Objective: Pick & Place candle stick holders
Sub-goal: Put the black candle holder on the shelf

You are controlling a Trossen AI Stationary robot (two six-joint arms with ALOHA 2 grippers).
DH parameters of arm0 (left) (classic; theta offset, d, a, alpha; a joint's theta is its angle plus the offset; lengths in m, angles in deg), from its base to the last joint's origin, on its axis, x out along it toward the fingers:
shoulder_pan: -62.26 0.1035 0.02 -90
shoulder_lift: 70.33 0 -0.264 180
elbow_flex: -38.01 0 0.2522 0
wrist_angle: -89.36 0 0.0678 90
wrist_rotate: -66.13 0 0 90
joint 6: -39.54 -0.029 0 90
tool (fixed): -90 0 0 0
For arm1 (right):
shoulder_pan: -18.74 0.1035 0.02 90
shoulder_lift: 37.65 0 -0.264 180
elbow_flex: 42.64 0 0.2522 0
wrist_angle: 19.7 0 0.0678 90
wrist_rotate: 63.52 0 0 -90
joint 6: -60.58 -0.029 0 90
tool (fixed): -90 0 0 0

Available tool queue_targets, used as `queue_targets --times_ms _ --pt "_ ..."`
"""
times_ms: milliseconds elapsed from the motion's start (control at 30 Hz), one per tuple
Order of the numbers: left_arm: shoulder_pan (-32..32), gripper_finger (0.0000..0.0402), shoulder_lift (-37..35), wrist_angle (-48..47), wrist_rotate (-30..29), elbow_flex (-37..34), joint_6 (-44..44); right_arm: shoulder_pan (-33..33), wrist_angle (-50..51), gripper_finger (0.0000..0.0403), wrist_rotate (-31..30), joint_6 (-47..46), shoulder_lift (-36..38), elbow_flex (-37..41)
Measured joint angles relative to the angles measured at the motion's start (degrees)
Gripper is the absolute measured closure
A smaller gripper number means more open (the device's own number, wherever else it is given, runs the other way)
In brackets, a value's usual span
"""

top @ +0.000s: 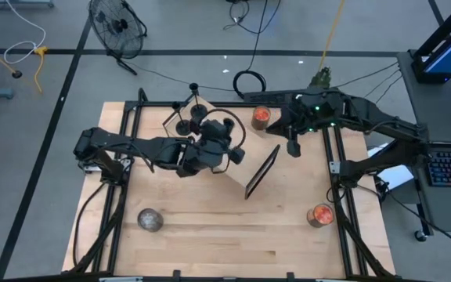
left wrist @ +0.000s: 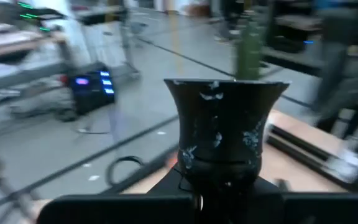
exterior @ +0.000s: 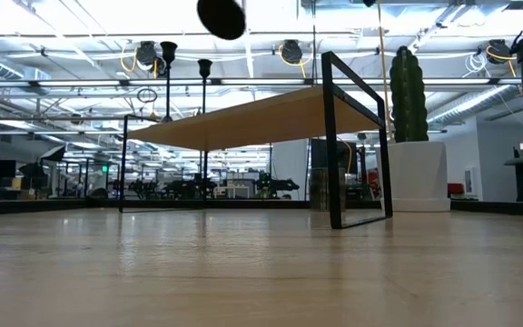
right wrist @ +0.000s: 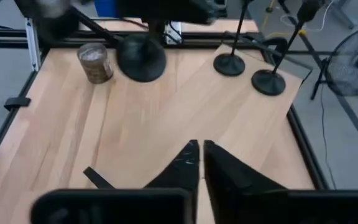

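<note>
The black holder (left wrist: 225, 127) fills the left wrist view, clamped in the left gripper (top: 210, 145) and held up in the air over the shelf (top: 233, 149). Two more holders (right wrist: 230, 64) stand on the shelf. The right gripper (right wrist: 201, 163) waits near them, its fingers together.

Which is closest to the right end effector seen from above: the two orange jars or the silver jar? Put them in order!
In the high view, from the right end effector:
1. Upper orange jar, close by on its left.
2. Lower orange jar, near the table's right edge.
3. Silver jar, far across on the left.
The left end effector holds a candle stick holder.
</note>
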Motion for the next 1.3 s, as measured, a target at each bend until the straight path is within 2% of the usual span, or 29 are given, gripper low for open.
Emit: queue_targets --times_ms 200,400,500,667,833,1033,1133,1300 --pt "0.12 0.0393 -0.02 1.88 -12.53 -2.14 3.87 0.00 0.11 0.0394 -0.02 0.25 1.35 0.00" --pt "-0.95 0.0393 0.09 9.98 -23.91 -10.17 8.86 -0.02 0.44 0.0401 -0.22 1.06 1.55 0.02" --pt "-1.12 0.0393 0.09 15.00 -27.47 -14.11 9.61 0.00 0.45 0.0402 -1.59 1.06 1.55 0.02" --pt "-0.28 0.0393 0.09 20.47 -30.42 -18.70 9.50 -0.01 1.10 0.0402 -4.13 -0.31 1.55 0.02" --pt "2.57 0.0393 0.11 20.46 -30.50 -20.57 12.93 -0.07 6.61 0.0402 -8.75 0.09 1.55 0.02" --pt "6.52 0.0393 1.97 25.65 -30.75 -20.50 10.62 -1.00 9.06 0.0402 -8.48 5.43 2.01 2.21" --pt "8.28 0.0393 4.17 29.51 -30.74 -20.48 8.74 -4.01 8.61 0.0403 -5.43 7.85 4.49 8.47" --pt "9.41 0.0393 5.49 37.40 -30.67 -20.51 -0.56 -11.90 0.00 0.0403 4.66 8.31 13.67 21.67"
